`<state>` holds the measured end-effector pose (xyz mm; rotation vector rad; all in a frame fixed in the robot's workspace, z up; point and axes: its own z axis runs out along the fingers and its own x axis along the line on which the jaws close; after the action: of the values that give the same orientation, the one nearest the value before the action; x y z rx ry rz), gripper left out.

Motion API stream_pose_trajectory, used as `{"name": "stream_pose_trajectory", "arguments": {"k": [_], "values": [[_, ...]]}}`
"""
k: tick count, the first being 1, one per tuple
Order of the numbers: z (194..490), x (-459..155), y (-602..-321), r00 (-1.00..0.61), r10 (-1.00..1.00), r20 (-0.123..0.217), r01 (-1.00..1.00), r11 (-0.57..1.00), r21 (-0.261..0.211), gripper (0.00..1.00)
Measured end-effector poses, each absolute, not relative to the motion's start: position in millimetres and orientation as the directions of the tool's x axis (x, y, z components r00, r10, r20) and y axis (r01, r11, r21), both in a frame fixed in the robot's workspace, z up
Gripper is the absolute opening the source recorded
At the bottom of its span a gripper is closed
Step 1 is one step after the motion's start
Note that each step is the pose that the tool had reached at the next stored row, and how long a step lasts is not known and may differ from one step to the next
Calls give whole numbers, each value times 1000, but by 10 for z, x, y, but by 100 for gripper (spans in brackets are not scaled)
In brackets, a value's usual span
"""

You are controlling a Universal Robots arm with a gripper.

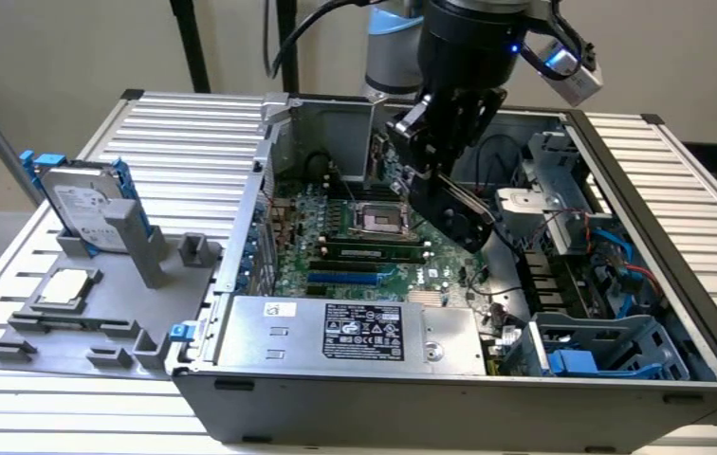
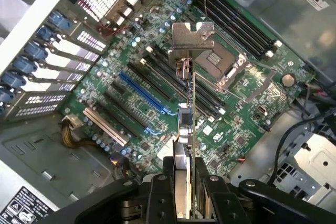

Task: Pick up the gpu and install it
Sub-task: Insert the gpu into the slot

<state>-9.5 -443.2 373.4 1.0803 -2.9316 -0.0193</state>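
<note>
Over the open case (image 1: 662, 204), above the motherboard (image 1: 333, 223): tool (image 1: 427, 172) clenched on the gpu (image 1: 463, 216). Card is off the board and clear of every slot, hanging slanted, low end toward the near side and the exterior view's right. Wrist view: card edge-on between the fingers (image 2: 157, 196), silver bracket (image 2: 192, 38) out ahead over the CPU socket (image 2: 223, 59). Card edge crosses the slots at an angle, not along them. Step in hand, by my judgement: lining up for seating. Doing it well calls for the edge parallel to the blue slot (image 2: 144, 95), the bracket toward the slot covers (image 2: 79, 45) on the exterior view's left, and the card level, without rocking. Cables (image 1: 510, 152) on the exterior view's right could snag. Grip sits at one end, so the card may pivot.
</note>
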Motion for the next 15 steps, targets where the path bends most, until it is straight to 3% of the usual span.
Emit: {"name": "stream_pose_trajectory", "arguments": {"k": [15], "values": [[3588,-95,-4432,-558,-830,9,-830,558,18,27]]}}
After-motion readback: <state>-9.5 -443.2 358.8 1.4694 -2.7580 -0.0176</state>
